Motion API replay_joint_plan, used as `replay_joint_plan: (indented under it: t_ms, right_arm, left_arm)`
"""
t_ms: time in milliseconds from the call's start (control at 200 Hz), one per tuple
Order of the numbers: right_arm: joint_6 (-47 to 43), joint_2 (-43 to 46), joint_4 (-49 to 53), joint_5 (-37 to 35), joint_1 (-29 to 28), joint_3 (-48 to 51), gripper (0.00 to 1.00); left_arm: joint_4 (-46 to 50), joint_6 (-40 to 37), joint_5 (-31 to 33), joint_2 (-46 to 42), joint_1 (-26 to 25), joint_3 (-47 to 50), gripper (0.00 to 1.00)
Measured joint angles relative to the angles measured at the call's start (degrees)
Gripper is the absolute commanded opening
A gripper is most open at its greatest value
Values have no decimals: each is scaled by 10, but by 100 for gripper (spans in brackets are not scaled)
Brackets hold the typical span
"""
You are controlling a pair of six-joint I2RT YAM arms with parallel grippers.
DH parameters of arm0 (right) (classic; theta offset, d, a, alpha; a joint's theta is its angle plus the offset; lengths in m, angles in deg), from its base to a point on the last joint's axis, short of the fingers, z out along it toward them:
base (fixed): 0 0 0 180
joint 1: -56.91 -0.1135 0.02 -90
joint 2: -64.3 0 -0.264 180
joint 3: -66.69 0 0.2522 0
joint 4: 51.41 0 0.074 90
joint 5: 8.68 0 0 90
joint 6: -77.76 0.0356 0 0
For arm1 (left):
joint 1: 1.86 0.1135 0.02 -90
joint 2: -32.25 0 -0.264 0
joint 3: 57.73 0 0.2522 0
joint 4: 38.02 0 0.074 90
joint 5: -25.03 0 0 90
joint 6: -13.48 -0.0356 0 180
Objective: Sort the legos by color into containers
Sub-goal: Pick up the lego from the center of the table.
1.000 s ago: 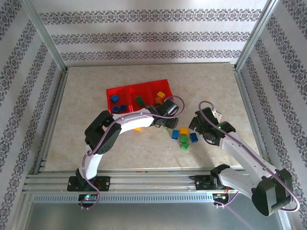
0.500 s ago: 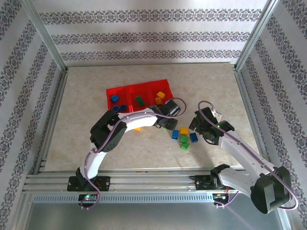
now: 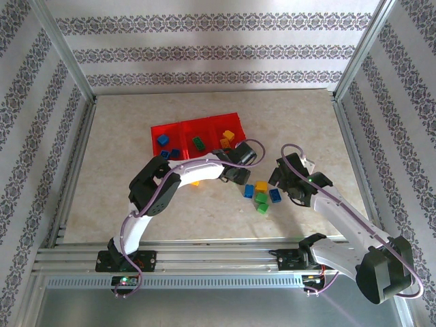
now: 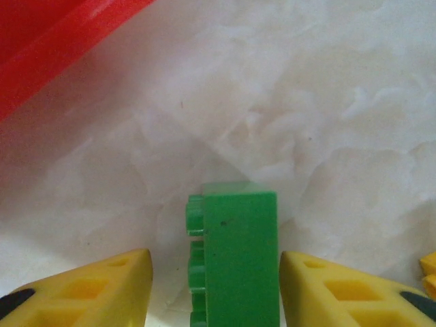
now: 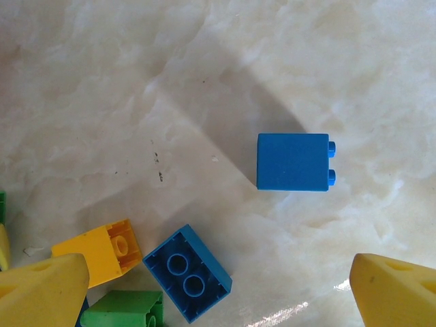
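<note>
Left gripper (image 4: 214, 289): yellow fingers (image 4: 95, 289) flank green lego (image 4: 238, 259) on counter (image 3: 122, 136), lower centre of left wrist view. Right finger at brick's side, gap visible on left; not clamped, closing. Red tray (image 3: 197, 122) edge in upper left corner there.

Right gripper (image 5: 218, 279): spread wide, grasping nothing, above blue lego (image 5: 293, 162) lying on its side right of centre. Second blue lego (image 5: 187, 272), yellow lego (image 5: 99, 248) at lower left.

Top view: tray at centre; blue legos (image 3: 163, 141) in left compartment, green in middle, yellow/orange in right. Loose cluster (image 3: 261, 196) right of centre, between grippers.
</note>
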State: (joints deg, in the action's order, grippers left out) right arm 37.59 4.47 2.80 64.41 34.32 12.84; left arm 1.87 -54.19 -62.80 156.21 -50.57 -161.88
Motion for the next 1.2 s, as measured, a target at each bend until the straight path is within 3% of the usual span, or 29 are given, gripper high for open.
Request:
replay_joint_plan:
  t_ms: [320, 724, 1199]
  right_arm:
    - [0, 0, -4, 0, 0, 0, 98]
    - [0, -3, -6, 0, 0, 0, 98]
    - [0, -3, -15, 10, 0, 2, 98]
  left_arm:
    - [4, -2, 10, 2, 0, 0, 28]
    - [-1, -2, 18, -19, 1, 31, 23]
    - [-30, 10, 46, -162, 41, 152, 21]
